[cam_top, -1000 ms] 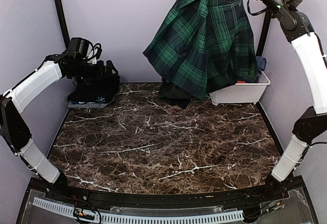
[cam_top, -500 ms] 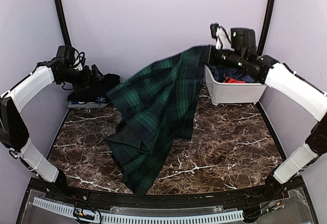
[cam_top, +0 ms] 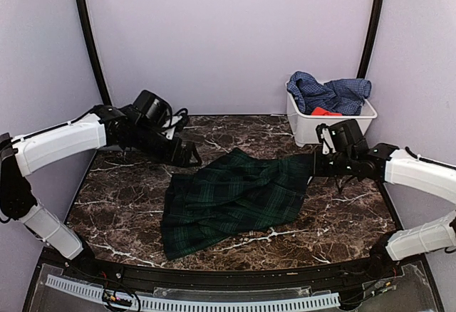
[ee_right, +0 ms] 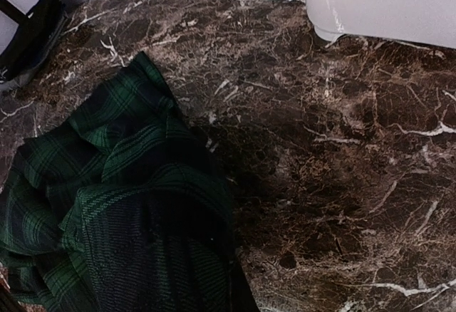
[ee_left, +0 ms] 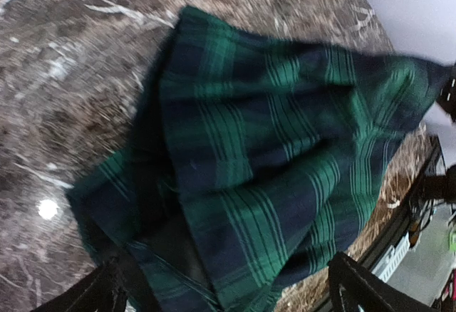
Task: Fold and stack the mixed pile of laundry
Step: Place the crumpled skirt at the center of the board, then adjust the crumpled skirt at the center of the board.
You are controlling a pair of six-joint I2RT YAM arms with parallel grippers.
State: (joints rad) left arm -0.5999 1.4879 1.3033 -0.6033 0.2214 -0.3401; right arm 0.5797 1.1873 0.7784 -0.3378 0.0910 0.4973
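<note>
Lying rumpled across the middle of the table [cam_top: 356, 212], the plaid [cam_top: 235, 198] has its right corner pinched in the right gripper [cam_top: 313, 164], jaws pressed together. The left gripper [cam_top: 189, 157] stands spread wide at the plaid's far-left edge. At far right, the bin [cam_top: 335, 130] holds a checked shirt [cam_top: 331, 92] and a red piece [cam_top: 325, 112].

Centre: garment [cam_top: 235, 198]; far right: bin [cam_top: 335, 130].
I see the garment lying on the table [cam_top: 342, 219], before and left of the bin, which holds more laundry [cam_top: 335, 92].
</note>
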